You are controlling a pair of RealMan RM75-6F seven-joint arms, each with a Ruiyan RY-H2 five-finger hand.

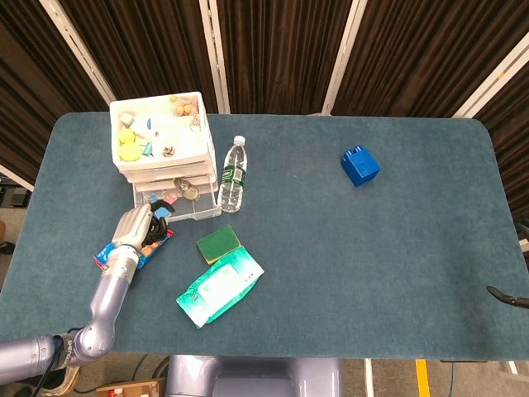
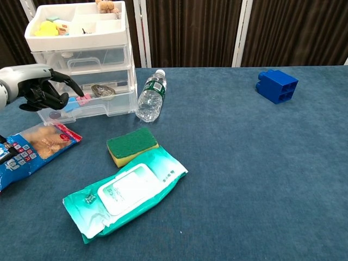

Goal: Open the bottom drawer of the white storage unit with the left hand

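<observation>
While your left hand (image 1: 137,225) sits at the front edge of the clear plastic bottom drawer (image 1: 178,201) of the white plastic storage unit (image 1: 159,132), its dark fingers (image 2: 61,82) are opening, their tips just inside that front edge. In the chest view the same hand (image 2: 38,87) shows at the drawer's left front corner, palm turned down. You have the drawer drawn partway out of the unit toward the robot, so its contents show from above: a small metallic piece and a few pink and blue bits.

Your storage unit stands at the far left of the blue-grey cloth-covered table (image 1: 372,248), with an open white tray of small items on top and one more clear drawer pushed in above the bottom one.

Just to the right of the unit lies a clear plastic water bottle (image 1: 233,174) with a white cap, on its side, close beside the drawer's right wall. In front of the unit, under and beside your left hand, lies a blue and red snack packet (image 1: 111,252). A green and yellow sponge (image 1: 218,243) lies in front of the unit and a little to its right, and touching the sponge's near side is a teal pack of wet wipes (image 1: 220,286). Well to the right of the unit rests a blue plastic building block (image 1: 359,165).

Your right hand is out of the chest view; only its tip shows at the right edge of the head view.
</observation>
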